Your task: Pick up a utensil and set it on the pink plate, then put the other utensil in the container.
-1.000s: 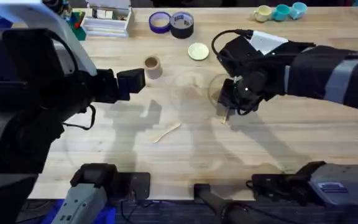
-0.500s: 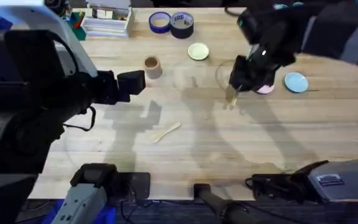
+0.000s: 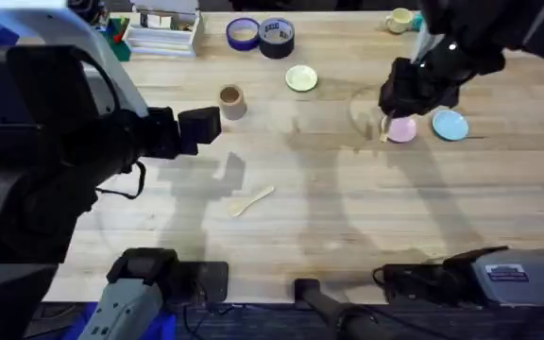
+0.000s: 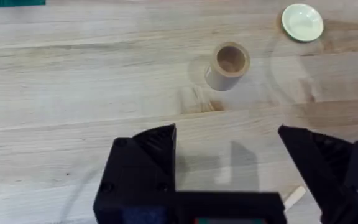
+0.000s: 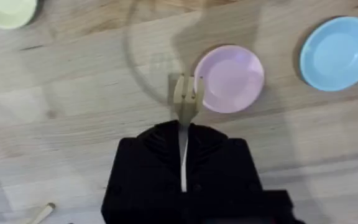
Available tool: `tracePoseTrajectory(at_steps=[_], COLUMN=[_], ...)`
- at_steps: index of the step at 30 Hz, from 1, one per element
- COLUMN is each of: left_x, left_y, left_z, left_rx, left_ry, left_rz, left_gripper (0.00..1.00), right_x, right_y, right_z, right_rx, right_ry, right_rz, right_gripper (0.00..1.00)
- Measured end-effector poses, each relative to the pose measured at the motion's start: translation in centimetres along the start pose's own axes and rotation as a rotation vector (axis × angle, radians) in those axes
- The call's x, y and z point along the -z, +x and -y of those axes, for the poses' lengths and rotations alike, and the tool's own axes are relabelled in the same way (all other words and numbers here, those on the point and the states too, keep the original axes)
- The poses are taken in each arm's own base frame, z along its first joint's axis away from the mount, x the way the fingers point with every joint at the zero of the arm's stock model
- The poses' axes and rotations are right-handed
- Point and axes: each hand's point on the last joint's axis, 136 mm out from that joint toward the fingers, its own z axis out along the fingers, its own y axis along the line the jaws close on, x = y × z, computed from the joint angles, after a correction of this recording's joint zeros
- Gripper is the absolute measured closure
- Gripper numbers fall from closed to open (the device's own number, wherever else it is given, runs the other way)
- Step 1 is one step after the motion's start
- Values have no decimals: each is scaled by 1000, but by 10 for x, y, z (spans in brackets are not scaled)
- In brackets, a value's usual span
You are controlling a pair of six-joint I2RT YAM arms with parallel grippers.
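Overhead: my right claw (image 3: 392, 115) grips the fork (image 3: 384, 130), hanging just beside the pink plate (image 3: 403, 129); spoon (image 3: 251, 200) lies on the desk (image 3: 348, 208), well apart from the container (image 3: 231, 101). Left wrist: my left claw (image 4: 229, 155) spread wide, holding nothing, container (image 4: 227, 65) ahead. Right wrist: fork (image 5: 184, 102) clamped, tines at the pink plate's (image 5: 232, 78) edge.

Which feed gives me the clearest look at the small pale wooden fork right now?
The right wrist view: the small pale wooden fork sticks out of the right gripper, tines beside the small round pink plate. Overhead, the fork is a sliver under the arm. The left wrist view looks toward the tan cylindrical container instead.
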Motion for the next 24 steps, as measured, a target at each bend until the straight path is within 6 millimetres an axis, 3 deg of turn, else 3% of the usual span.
tracePoseTrajectory(at_steps=[10,20,24], left_x=[0,0,0], left_y=[0,0,0], left_z=[0,0,0], left_rx=[0,0,0], left_ry=[0,0,0], left_rz=[0,0,0], left_gripper=[7,8,8], right_x=[2,64,78], right_y=[-6,-12,-16], right_z=[40,68,79], right_rx=[-14,128,129], right_ry=[41,22,-14], right_rz=[-17,151,201], right_gripper=[969,967,967])
